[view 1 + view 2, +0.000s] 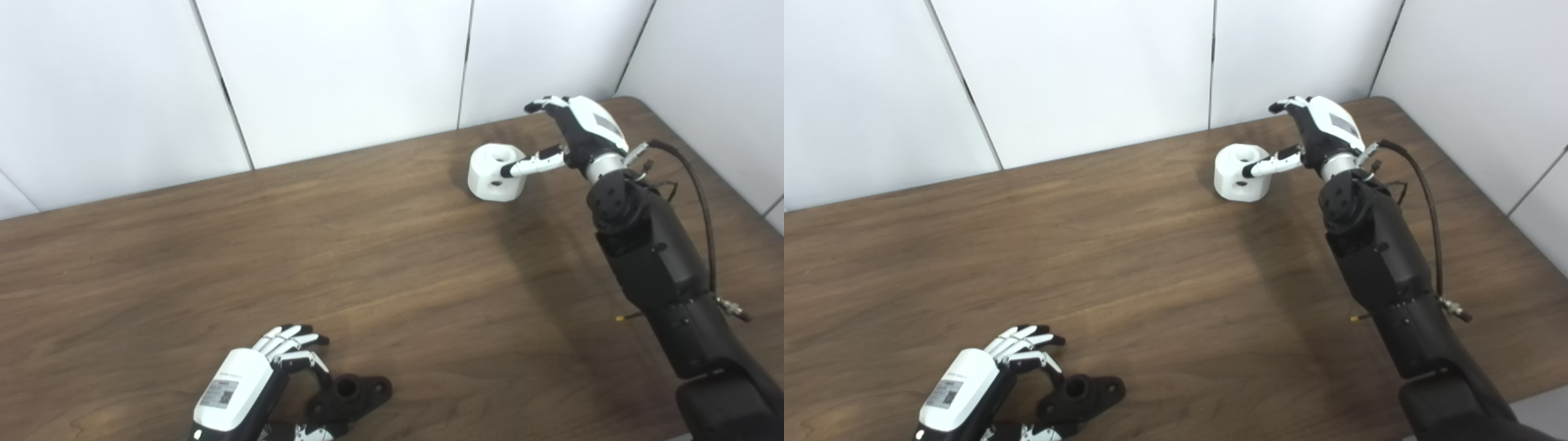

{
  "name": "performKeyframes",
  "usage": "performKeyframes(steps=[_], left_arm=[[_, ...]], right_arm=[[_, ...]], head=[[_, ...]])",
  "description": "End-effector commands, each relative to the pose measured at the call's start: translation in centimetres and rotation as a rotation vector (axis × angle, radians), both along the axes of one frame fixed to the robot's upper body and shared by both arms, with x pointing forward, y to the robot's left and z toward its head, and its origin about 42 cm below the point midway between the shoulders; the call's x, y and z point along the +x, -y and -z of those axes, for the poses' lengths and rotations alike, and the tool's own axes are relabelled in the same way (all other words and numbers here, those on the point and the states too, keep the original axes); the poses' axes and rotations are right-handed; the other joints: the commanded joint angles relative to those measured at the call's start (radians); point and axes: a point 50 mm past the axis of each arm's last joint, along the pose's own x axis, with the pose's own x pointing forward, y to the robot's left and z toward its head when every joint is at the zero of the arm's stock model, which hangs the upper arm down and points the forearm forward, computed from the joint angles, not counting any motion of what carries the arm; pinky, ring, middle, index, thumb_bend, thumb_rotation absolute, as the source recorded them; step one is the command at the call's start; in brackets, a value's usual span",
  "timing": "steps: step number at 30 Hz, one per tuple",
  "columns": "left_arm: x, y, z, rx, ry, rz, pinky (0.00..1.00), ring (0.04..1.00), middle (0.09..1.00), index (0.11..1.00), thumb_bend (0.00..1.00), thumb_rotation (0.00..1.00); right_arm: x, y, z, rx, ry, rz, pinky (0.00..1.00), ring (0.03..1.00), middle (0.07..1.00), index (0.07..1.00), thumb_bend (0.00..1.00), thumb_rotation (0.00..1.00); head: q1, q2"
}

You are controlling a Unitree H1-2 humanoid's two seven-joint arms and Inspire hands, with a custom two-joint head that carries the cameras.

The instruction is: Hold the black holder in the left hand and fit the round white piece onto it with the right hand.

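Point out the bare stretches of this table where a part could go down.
The widest bare patch is mid-table, between the black holder and the round white piece. The far left is bare too. It is crowded by the left hand at the holder and the right hand at the white piece.

1. The holder (350, 397) lies on the table (380, 263), just right of the left hand (245, 386).
2. The round piece (495, 172) sits just left of the right hand (579, 131), well apart from the holder.
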Motion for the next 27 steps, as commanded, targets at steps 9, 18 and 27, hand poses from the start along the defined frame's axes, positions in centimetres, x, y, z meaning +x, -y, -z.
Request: performKeyframes(steps=[9,18,27], left_arm=[[-0.7,-2.8,2.2,0.136,-0.113,-0.073,0.88,0.884,0.810,0.487,0.52,0.05],[-0.6,-2.7,2.1,0.128,-0.105,-0.079,0.87,0.874,0.800,0.487,0.52,0.05],[-0.5,-2.6,1.9,0.128,-0.102,-0.080,0.86,0.870,0.796,0.486,0.52,0.05]], right_arm=[[1.5,0.0,-3.4,-0.080,0.017,-0.015,0.99,1.000,0.946,0.813,0.89,0.32],[1.9,-0.4,-2.8,-0.080,-0.024,-0.021,1.00,1.000,0.939,0.813,0.89,0.33],[2.6,-0.3,-2.2,-0.098,-0.052,-0.026,0.99,1.000,0.930,0.792,0.87,0.34]], head=[[0.005,0.002],[0.010,0.003],[0.015,0.003]])
